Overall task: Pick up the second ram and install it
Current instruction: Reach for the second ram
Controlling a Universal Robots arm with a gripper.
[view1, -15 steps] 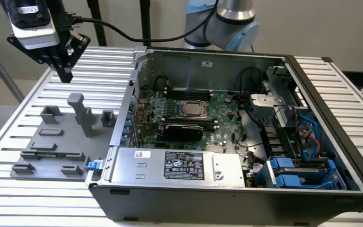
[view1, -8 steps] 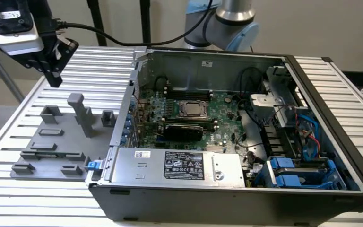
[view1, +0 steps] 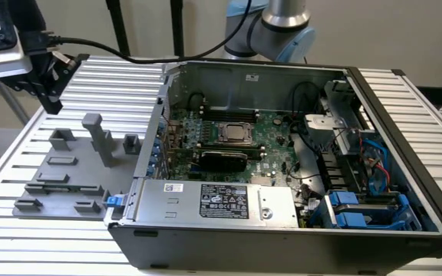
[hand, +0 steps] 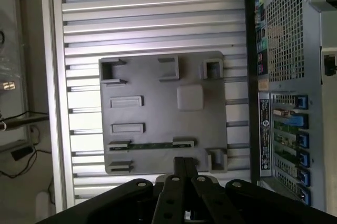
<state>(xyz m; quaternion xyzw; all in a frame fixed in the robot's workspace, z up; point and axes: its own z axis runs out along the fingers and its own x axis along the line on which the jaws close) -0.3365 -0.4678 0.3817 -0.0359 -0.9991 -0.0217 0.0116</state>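
**Item 1. Grey fixture plate**. Flat grey plate lying on the slatted metal table. It carries several raised holder blocks and shallow rectangular slots. One tall post stands upright on it.

**Item 2. Second ram**. Long, thin green strip seated on the fixture plate. It spans two low holders, close to the plate edge that lies under the gripper tips. It lies level in its slot, with nothing touching it.

**Item 3. Gripper**. Black pincer with its fingers pressed together and nothing between them. It hangs above the fixture plate, clear of its surface. In the wrist view the tips sit just past the second ram, over the plate's near edge and apart from the strip.

**Item 4. Computer case**. Dark tower lying on its side with the open side up, just beside the fixture plate on the exterior view's right of it. Its perforated rear panel faces the plate.

**Item 5. Case contents.** All lie beyond the fixture plate, inside the case walls:
- green motherboard
- processor socket
- silver power supply with a label
- blue drive caddies, at the case corner farthest from the plate

**Item 6. Robot arm**. Silver and pale blue joints rising behind the case, on the far side from the fixture plate.
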